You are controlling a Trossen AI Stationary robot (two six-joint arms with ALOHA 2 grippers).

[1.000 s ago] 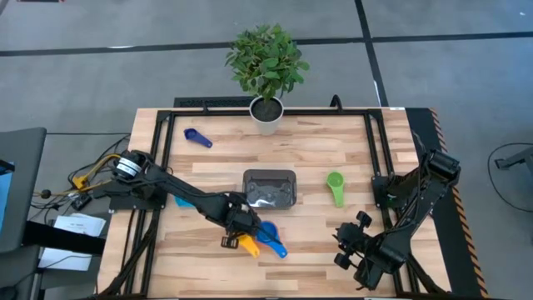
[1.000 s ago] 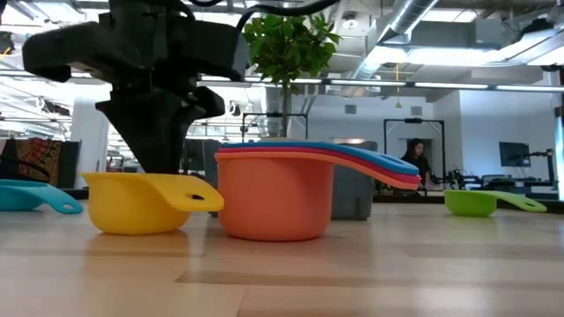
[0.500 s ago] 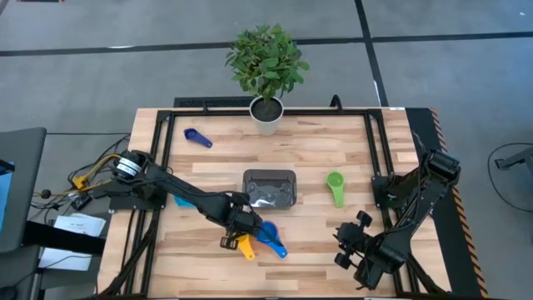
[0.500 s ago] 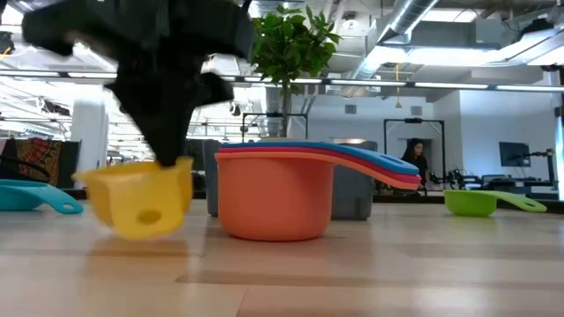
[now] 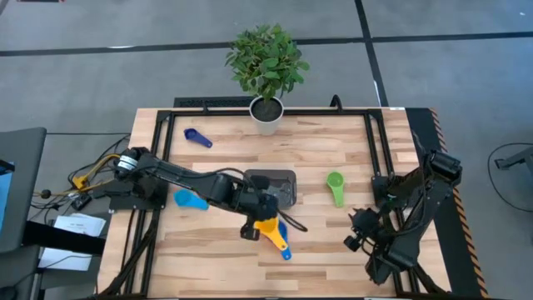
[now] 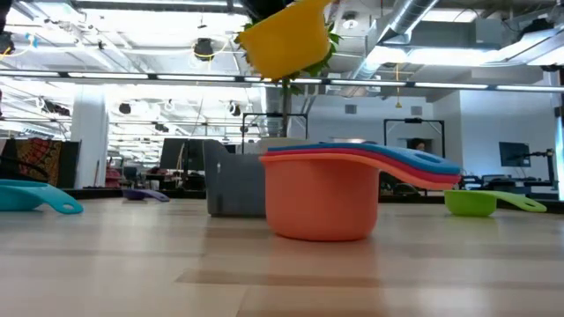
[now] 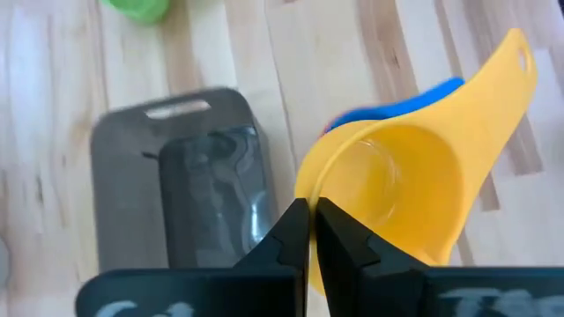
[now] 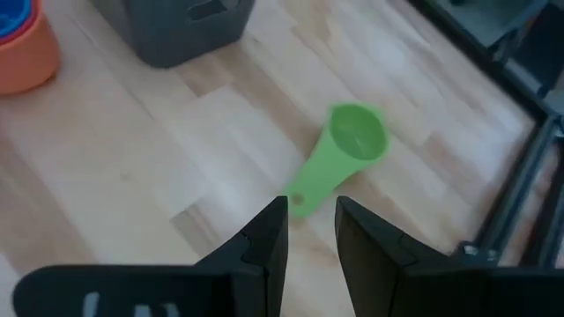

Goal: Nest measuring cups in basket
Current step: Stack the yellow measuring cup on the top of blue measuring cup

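Holding the yellow plastic measuring cup point(image 7: 397, 189) by its rim, the left gripper point(image 7: 308, 224) was clamped thin on it, lifted above the orange-bottomed nested cup stack point(image 6: 326, 189), beside the dark grey shiny basket point(image 5: 268, 187). Handle pointed away from the basket. Right gripper point(image 8: 310, 231), part open, was moving near the green cup point(image 8: 348, 145).
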